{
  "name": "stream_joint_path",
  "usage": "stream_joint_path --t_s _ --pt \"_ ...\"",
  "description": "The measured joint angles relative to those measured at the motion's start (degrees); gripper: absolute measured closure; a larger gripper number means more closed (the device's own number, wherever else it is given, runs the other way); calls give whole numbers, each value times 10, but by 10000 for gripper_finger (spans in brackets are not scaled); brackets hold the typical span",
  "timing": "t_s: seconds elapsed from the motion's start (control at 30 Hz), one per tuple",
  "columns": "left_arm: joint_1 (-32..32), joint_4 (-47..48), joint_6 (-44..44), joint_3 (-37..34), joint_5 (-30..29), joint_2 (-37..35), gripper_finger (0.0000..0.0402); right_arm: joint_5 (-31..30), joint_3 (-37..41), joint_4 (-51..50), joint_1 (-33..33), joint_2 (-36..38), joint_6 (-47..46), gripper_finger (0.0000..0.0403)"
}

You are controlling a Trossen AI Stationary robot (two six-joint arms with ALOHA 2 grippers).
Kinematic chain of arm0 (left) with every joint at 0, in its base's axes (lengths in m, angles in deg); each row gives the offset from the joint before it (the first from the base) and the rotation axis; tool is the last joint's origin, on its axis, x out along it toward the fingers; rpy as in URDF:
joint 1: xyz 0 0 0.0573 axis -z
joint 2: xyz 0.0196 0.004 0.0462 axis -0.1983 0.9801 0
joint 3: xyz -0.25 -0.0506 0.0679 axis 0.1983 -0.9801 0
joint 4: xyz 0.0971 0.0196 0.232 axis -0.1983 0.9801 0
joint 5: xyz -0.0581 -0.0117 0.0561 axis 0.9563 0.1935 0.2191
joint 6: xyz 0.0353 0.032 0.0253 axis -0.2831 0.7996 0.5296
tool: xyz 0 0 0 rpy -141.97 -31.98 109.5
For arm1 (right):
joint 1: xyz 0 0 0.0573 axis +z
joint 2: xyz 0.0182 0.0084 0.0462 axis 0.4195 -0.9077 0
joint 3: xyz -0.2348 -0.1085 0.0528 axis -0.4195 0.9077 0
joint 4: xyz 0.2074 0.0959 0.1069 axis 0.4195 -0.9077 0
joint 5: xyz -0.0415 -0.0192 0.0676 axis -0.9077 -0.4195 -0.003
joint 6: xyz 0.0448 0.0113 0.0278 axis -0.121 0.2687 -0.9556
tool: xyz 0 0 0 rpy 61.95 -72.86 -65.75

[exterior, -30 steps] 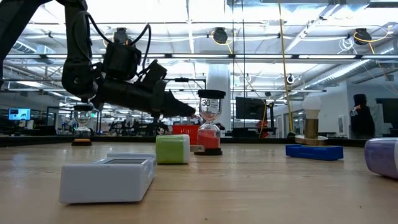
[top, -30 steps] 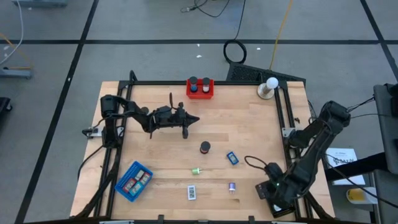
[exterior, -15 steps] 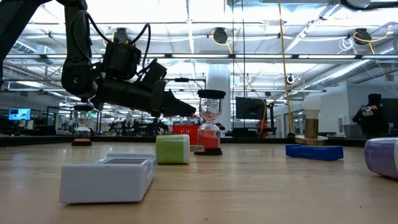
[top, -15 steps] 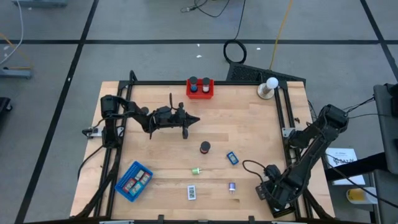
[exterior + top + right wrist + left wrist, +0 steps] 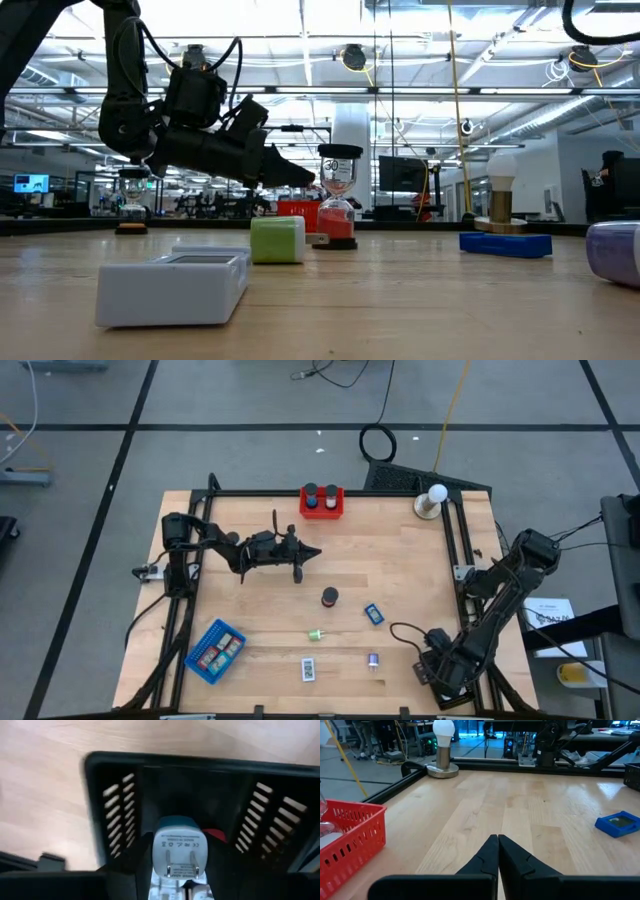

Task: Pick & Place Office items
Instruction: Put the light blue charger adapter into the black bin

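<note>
Now my right gripper (image 5: 177,870) holds a white plug adapter (image 5: 177,847) over the black tray (image 5: 120,770) (my left gripper (image 5: 498,851) is pinched empty).

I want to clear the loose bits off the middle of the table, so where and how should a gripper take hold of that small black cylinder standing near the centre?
The black cylinder stands upright and alone on the table, with its round top facing up. Probably best to come straight down from above and close the fingers across its curved sides, near the top. The shut left gripper is nearest.
</note>
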Motion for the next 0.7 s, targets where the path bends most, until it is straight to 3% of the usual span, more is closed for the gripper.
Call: stream_joint_path --t_s 0.5,0.7 --pt "0 0 1 0 0 0 389 16 34 72 -1 0 5 252" --pt "0 0 0 0 0 0 391 34 34 82 -1 0 6 220"
